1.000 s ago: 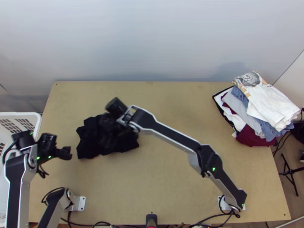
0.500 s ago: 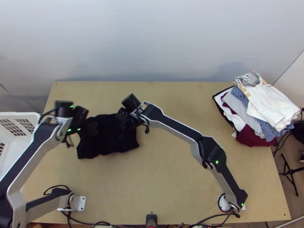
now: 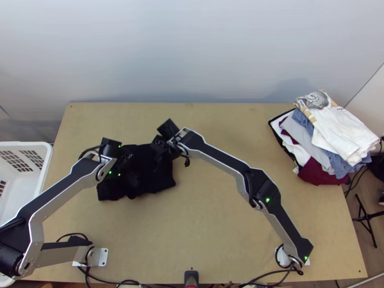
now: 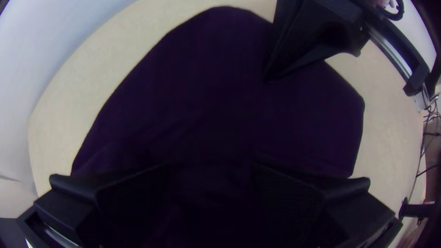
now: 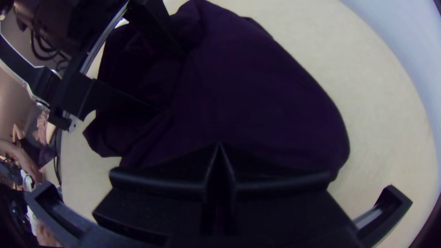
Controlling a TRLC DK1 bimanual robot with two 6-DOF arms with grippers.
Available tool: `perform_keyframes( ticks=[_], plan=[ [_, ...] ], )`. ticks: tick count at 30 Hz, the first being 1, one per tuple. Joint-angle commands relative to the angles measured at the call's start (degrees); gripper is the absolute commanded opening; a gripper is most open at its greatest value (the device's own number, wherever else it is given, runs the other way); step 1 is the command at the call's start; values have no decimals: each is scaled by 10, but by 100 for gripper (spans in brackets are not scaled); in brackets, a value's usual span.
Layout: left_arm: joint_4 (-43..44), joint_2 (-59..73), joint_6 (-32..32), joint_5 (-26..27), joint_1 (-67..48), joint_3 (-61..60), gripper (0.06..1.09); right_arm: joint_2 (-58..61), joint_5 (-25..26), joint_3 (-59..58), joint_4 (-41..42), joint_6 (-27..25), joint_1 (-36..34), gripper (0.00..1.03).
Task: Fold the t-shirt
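Shirt [image 3: 162,180] is laid rumpled on table [image 3: 216,230], left half; likely light, limp, best pinched at edge corners. Left gripper [image 4: 210,166] is spread wide, nothing clamped; right gripper [image 5: 219,146] is closed, cloth hold can't be told.

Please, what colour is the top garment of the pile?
The garment is mainly white, best seen in the top view.
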Motion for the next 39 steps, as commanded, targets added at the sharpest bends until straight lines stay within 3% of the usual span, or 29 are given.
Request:
perform_keyframes(
  ticks=[1, 10, 13, 21, 29, 39],
  plan=[
    [3, -8, 90, -12, 73, -58, 93, 15, 0, 7, -4, -2, 9, 3],
    [-17, -52, 276, -13, 283, -43, 93, 27, 0, 13, -5, -3, 8, 3],
    [-57, -76, 283, -8, 289, -34, 93, 29, 0, 13, -5, -3, 8, 3],
    [-59, -99, 251, -3, 261, -45, 93, 10, -4, 69, -20, 9, 10, 3],
    [-59, -100, 248, -3, 261, -58, 93, 42, -12, 136, 20, 14, 76, 3],
    [-61, -144, 336, 16, 401, -32, 94, 74, -11, 139, 25, 13, 97, 3]
  ],
)
